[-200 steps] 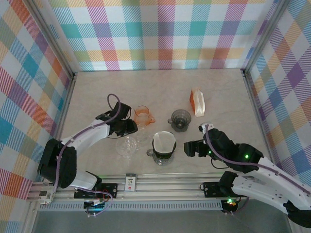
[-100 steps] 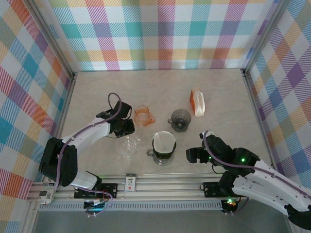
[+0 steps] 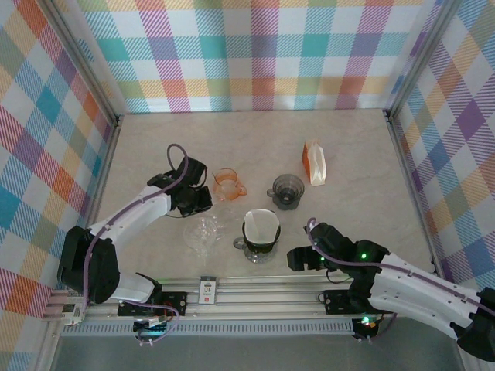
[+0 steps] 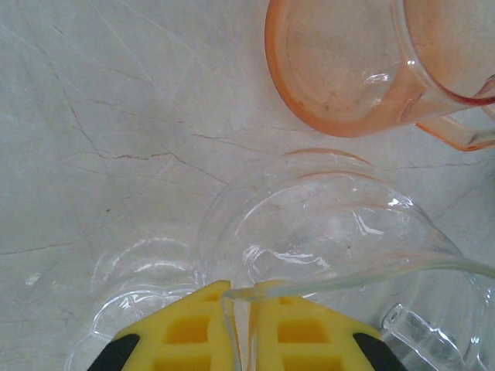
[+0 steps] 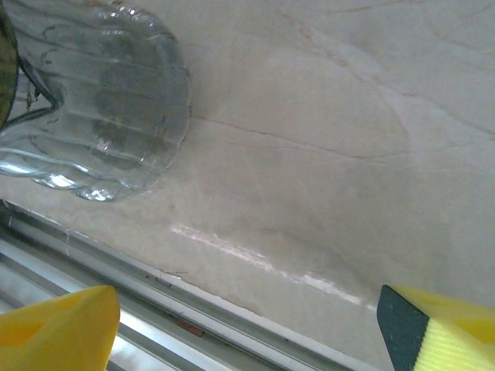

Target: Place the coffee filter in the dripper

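Note:
A white coffee filter (image 3: 261, 225) sits inside a dark dripper (image 3: 260, 246) with a handle, at the table's centre front. Left of it lies a clear glass dripper (image 3: 203, 231) (image 4: 325, 224). My left gripper (image 3: 196, 205) (image 4: 247, 328) is shut on that clear dripper's thin rim, which runs between the yellow pads (image 4: 186, 328). My right gripper (image 3: 297, 260) (image 5: 247, 321) hangs open over the table's near edge, right of the filter, with nothing between its fingers. The ribbed glass foot (image 5: 100, 116) of the centre dripper lies at the upper left of the right wrist view.
An orange dripper (image 3: 228, 184) (image 4: 348, 69) stands just behind the clear one. A dark grey dripper (image 3: 286, 191) and a packet of filters (image 3: 314, 162) are further back right. A metal rail (image 3: 255, 290) (image 5: 155, 309) runs along the near edge.
My left gripper has closed on the clear dripper's rim. My right arm has pulled back and left towards the near edge, jaws narrowing slightly.

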Robot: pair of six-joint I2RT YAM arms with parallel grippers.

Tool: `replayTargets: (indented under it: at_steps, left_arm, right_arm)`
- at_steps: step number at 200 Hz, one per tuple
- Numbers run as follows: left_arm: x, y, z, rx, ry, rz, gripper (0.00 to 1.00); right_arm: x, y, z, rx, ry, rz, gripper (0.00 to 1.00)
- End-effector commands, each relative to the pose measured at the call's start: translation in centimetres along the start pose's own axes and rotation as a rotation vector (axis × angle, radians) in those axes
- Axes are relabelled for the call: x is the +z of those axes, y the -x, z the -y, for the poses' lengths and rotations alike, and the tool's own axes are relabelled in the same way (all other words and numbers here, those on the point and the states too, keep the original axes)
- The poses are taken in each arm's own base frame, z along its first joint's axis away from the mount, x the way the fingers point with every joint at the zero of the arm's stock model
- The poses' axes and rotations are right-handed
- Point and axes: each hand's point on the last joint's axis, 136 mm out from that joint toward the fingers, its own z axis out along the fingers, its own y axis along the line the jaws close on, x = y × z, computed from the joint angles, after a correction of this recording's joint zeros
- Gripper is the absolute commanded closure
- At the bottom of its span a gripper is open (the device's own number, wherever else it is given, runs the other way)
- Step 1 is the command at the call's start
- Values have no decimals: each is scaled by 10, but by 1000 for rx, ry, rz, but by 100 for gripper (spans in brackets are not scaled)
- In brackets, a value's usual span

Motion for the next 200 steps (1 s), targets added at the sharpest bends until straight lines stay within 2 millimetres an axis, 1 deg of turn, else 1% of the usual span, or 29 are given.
replayTargets:
  at_steps: [1, 31, 47, 64, 87, 117, 156, 179, 200]
  left_arm:
    - [-17, 13, 1, -38, -15, 42, 100]
    - [-20, 17, 3, -51, -24, 51, 100]
    - [-26, 21, 5, -51, -31, 60, 100]
    - [-34, 27, 6, -56, -47, 63, 100]
    - [-45, 35, 5, -75, -61, 66, 100]
    - [-53, 36, 4, -82, -70, 67, 100]
    - [-63, 37, -7, -124, -88, 65, 100]
    - [-69, 36, -17, -147, -84, 70, 100]
    - [-70, 31, -24, -161, -74, 72, 100]
  right_arm:
    - [9, 0, -23, 9, 128, 0, 16]
    - [22, -3, -31, 9, 186, -12, 25]
    - [26, -2, -40, -15, 236, -8, 29]
    - [31, -1, -45, -25, 265, -2, 34]
    - [36, 2, -51, -30, 302, 18, 39]
    - [45, 8, -59, -43, 333, 35, 44]
    - [58, 12, -68, -63, 360, 27, 48]
    - [62, 19, -74, -77, 369, 43, 50]
    - [69, 26, -78, -88, 369, 58, 51]
